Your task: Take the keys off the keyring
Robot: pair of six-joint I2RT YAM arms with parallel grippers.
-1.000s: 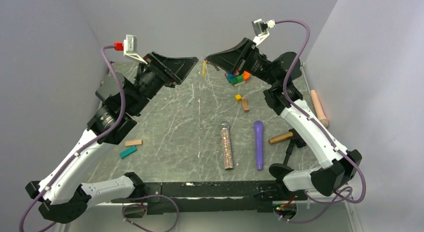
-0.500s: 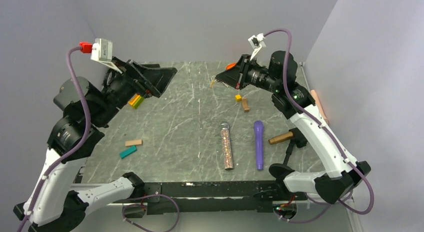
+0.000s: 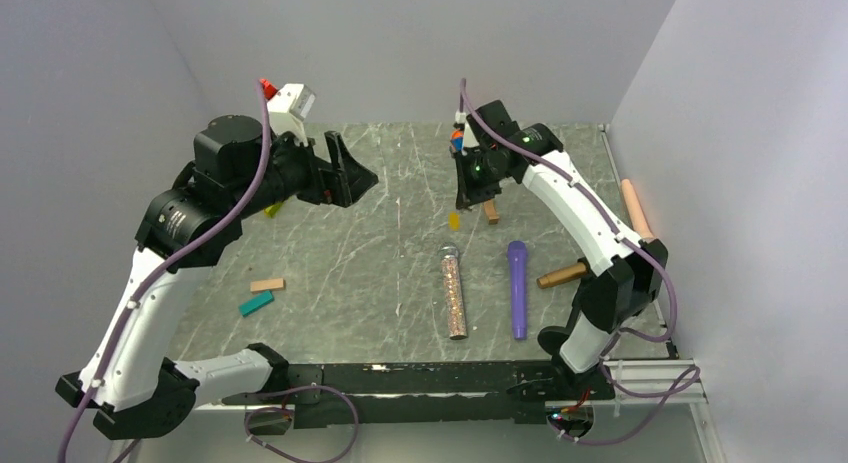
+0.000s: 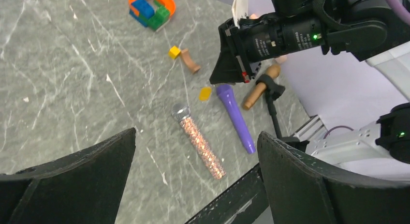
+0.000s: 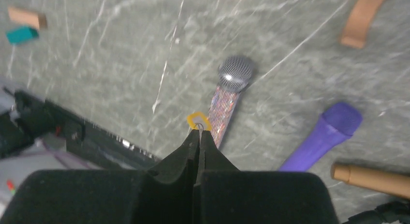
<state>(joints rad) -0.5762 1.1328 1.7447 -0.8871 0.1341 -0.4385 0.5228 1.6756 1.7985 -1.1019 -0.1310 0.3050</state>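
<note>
Key [image 5: 198,120] tag, small and yellow, dangling from a thin wire loop [image 5: 199,130], presumably the keyring, at the tips of the right gripper [image 5: 198,136]. Clamped tight on that loop and pointed downward, so as to hang the tag free above the marble table [image 3: 330,253], near the head of the glitter microphone [image 5: 228,91]. Left gripper [image 4: 196,168]: spread wide, empty, well apart, facing the tag. Likely positioned to move in and pull it off the loop.
</note>
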